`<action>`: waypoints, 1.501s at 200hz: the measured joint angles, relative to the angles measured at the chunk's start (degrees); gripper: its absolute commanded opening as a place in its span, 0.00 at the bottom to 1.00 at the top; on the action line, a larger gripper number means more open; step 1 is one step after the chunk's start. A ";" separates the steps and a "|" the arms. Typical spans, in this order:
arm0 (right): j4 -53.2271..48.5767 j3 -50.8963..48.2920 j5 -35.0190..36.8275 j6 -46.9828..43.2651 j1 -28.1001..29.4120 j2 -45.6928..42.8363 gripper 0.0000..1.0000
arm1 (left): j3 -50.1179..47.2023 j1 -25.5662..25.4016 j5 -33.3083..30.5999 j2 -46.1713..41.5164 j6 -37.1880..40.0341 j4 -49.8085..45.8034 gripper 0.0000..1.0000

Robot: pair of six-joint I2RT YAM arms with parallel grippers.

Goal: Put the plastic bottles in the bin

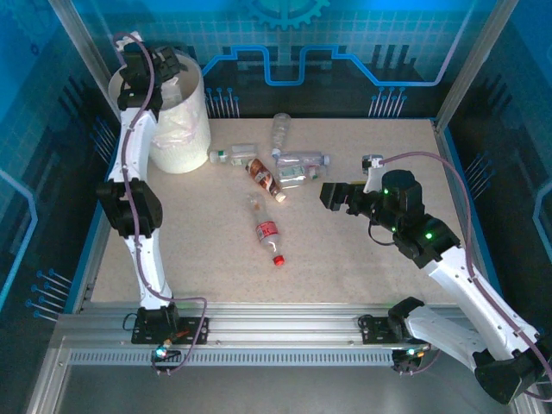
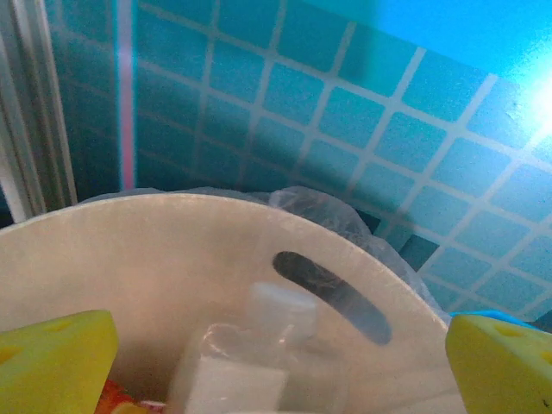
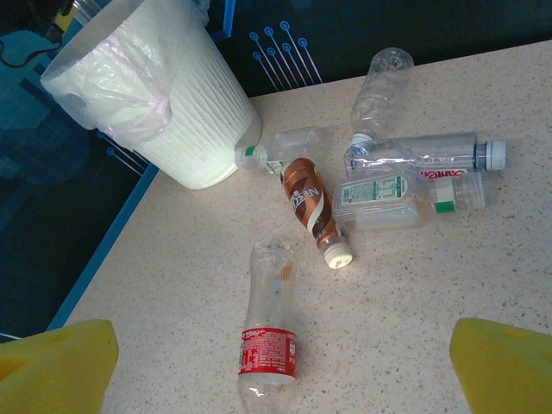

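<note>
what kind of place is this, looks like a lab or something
Most likely a robotics lab test cell, not a home or shop: aluminium frame posts, blue circuit-print wall panels, and robot arms bolted to a rail at the near edge of a speckled table.

The bin (image 3: 190,121) is white and ribbed, the table (image 3: 164,285) speckled beige. 1 clear bottle (image 3: 267,345) wears a red label, 1 brown bottle (image 3: 310,203) white swirls.
</note>
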 measured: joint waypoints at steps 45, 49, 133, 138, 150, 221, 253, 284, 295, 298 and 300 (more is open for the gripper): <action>0.00 0.00 -0.02 0.00 0.00 0.00 1.00 | 0.17 0.00 -0.52 -2.91 -2.86 -3.30 0.99; 0.00 0.00 -0.02 0.00 0.00 0.00 1.00 | 0.07 0.00 -0.52 -3.23 -3.02 -3.37 0.99; 0.09 -0.04 0.46 0.66 0.00 0.00 1.00 | -15.85 -3.41 -0.44 -17.18 -4.28 -1.46 0.99; 0.28 -0.17 0.66 0.76 0.00 -0.02 1.00 | -17.51 -3.91 -0.44 -18.21 -4.31 -1.03 0.99; 1.07 -0.85 1.33 1.36 0.00 -0.09 1.00 | -21.99 -5.25 -0.28 -21.14 -4.31 0.11 0.99; 4.63 -7.06 4.63 3.89 0.00 -0.52 1.00 | -49.11 -17.05 -1.33 -38.25 -7.26 4.44 0.99; 6.08 -9.49 5.66 1.88 0.15 -0.50 1.00 | -59.08 -24.20 -2.80 -42.05 -10.05 4.52 0.99; 6.60 -11.47 6.43 -0.92 1.42 -0.50 1.00 | -62.60 -31.43 -5.88 -41.99 -12.37 1.64 0.99; 6.56 -11.80 6.51 -1.53 1.77 -0.50 1.00 | -62.62 -34.14 -7.15 -41.51 -13.62 -0.22 0.99; 6.56 -11.87 6.60 -1.60 1.88 -0.50 1.00 | -62.60 -34.84 -7.45 -41.33 -13.99 -0.66 0.99; 6.58 -11.91 6.62 -1.75 1.92 -0.50 1.00 | -62.60 -35.30 -7.63 -41.24 -14.21 -0.87 0.99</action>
